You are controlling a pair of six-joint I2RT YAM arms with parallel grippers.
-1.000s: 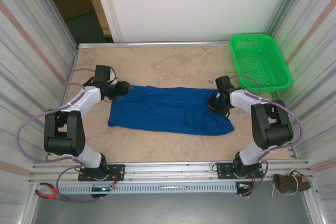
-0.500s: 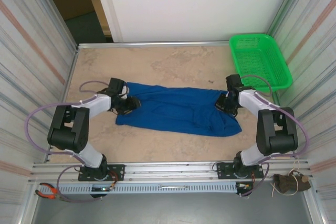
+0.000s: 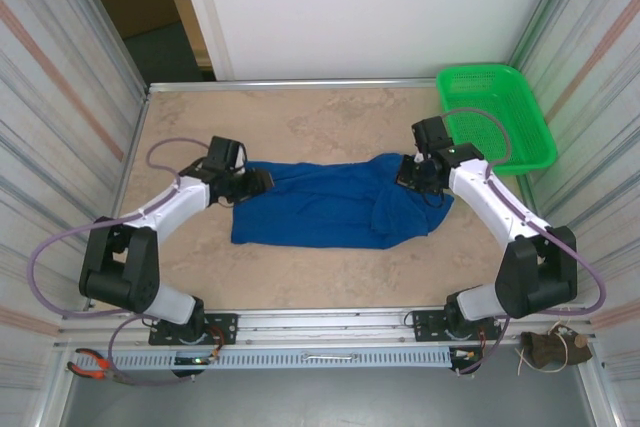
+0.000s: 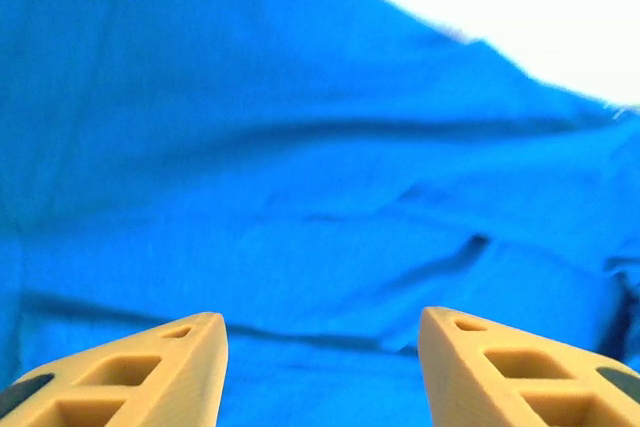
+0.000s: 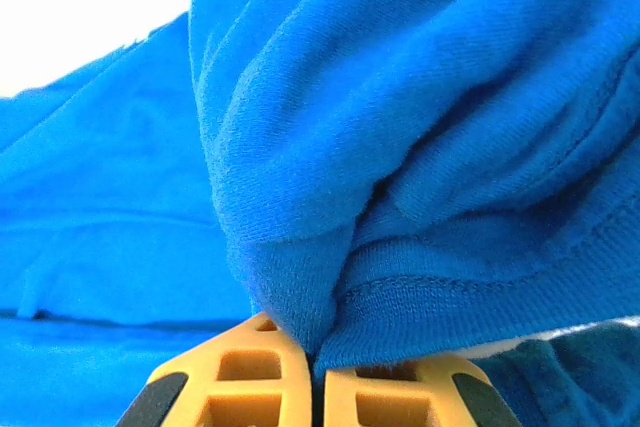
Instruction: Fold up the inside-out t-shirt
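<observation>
Two arms stood on one metal rail at the near edge of one beige marbled table, with ribbed panels on both sides. The left gripper was spread wide and held nothing, with blue cloth just ahead of it. One t-shirt, plain royal blue and creased, lay stretched out in a long strip between the grippers. The right gripper was pinched tight on a hemmed fold. One green basket sat beyond it, apart from it. One white wall stood behind.
</observation>
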